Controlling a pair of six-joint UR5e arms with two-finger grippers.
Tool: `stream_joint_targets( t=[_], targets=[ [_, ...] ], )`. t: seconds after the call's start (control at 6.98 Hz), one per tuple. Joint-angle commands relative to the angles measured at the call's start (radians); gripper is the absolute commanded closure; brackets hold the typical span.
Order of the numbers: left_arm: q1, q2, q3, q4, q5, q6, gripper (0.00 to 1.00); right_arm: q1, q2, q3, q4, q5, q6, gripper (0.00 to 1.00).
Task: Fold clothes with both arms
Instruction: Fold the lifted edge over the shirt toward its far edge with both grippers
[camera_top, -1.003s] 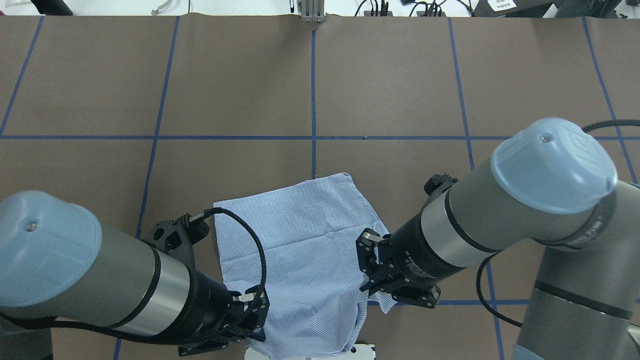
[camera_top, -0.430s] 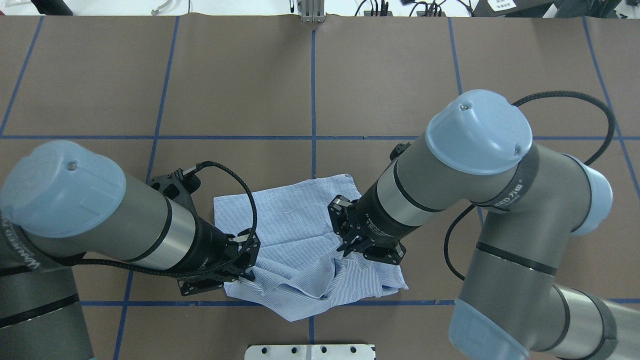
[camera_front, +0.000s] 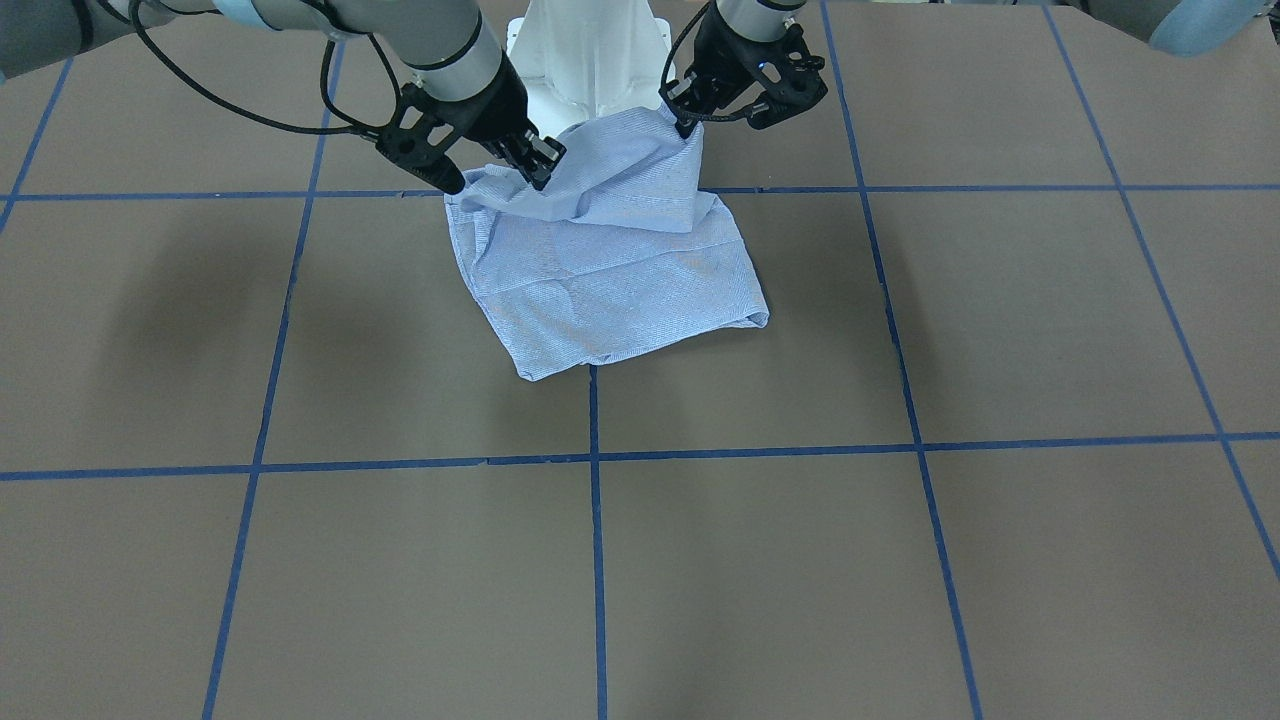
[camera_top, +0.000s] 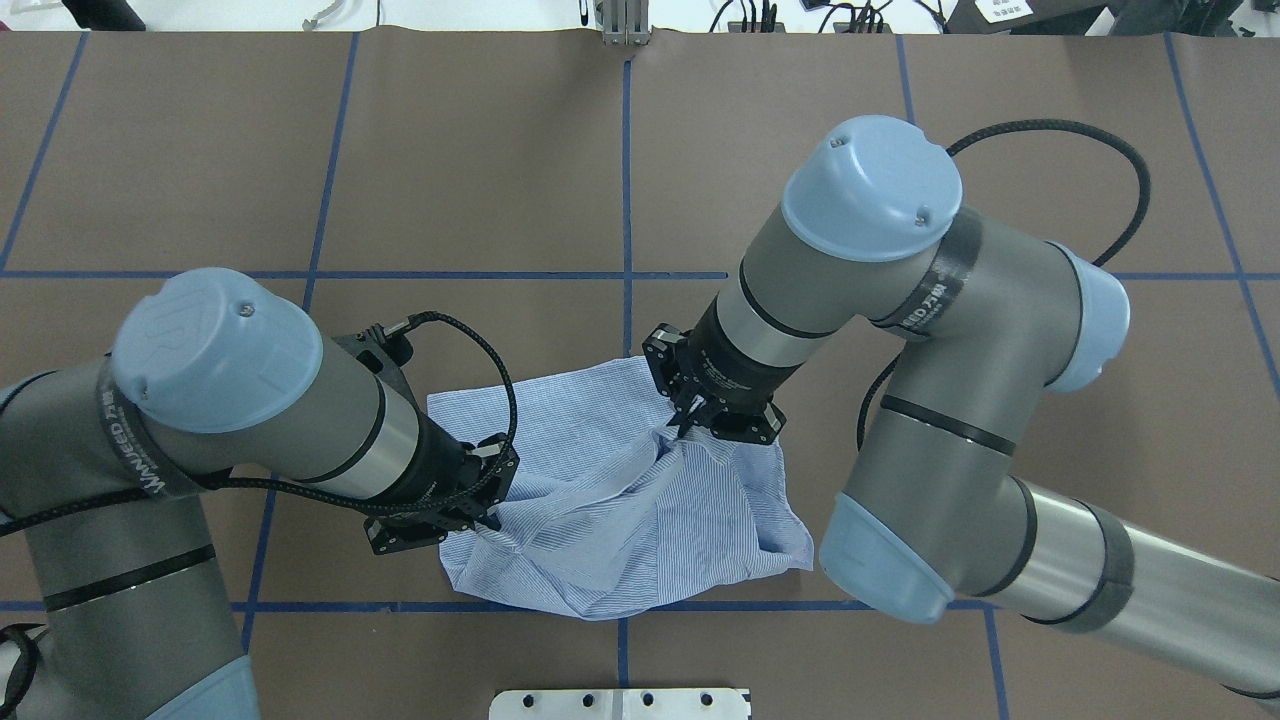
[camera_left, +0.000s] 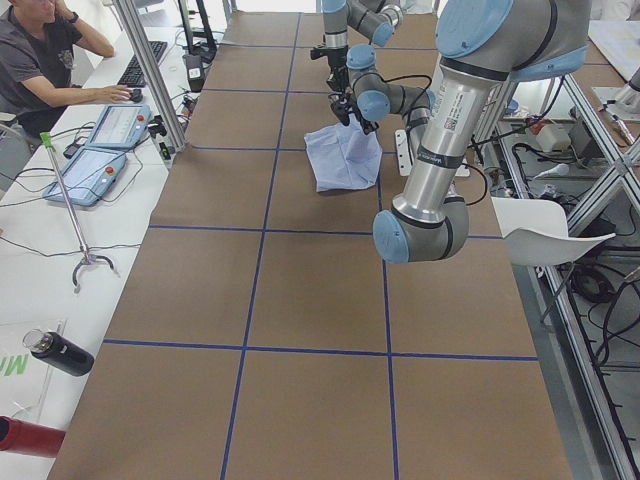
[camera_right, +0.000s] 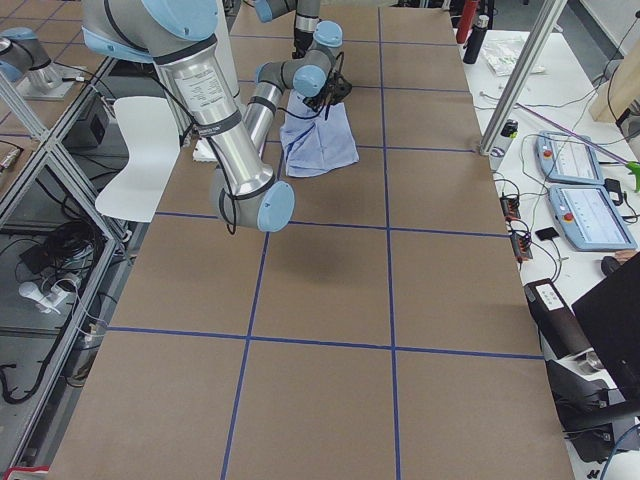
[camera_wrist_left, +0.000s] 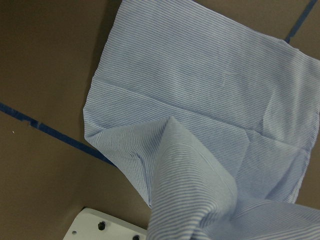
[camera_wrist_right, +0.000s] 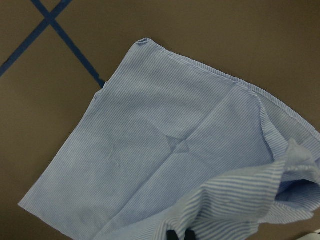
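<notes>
Shirt: one shirt (camera_top: 600, 500) of thin, soft cloth with fine light blue and white stripes. It is folded to a rough square, flat on the table (camera_top: 480, 150) just in front of the white base (camera_front: 590, 60), and its base-side edge is lifted into rumpled peaks.
Left gripper: the left gripper (camera_top: 487, 518) is black and skeletal, pinched tight on the shirt's lifted edge, nearer the base.
Right gripper: the right gripper (camera_top: 690, 428) is black, closed on a puckered bunch of shirt, farther from the base.
Arms: two arms (camera_top: 300, 430), smooth grey-and-silver tubes with rounded light blue caps (camera_top: 215, 350) and braided black cables (camera_top: 505, 400).
Table: matt brown covering, gridded with blue tape lines (camera_top: 626, 200).
</notes>
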Motion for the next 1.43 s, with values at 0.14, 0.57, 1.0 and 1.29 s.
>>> stream_joint_targets(
  t=[0.14, 0.57, 1.0, 1.29],
  targets=[
    [-0.024, -0.006, 0.080, -0.069, -0.003, 0.001, 1.00, 0.010, 0.110, -0.168, 0.026, -0.003, -0.038, 1.00],
    [-0.075, -0.006, 0.119, -0.092, -0.003, 0.003, 1.00, 0.010, 0.108, -0.271, 0.158, -0.020, -0.037, 1.00],
    [-0.102, -0.008, 0.132, -0.091, -0.001, 0.000, 0.00, 0.015, 0.101, -0.272, 0.161, -0.040, -0.040, 0.00],
    [-0.150, -0.010, 0.131, -0.087, -0.003, 0.001, 0.00, 0.038, 0.104, -0.268, 0.161, -0.035, -0.040, 0.00]
  ],
)
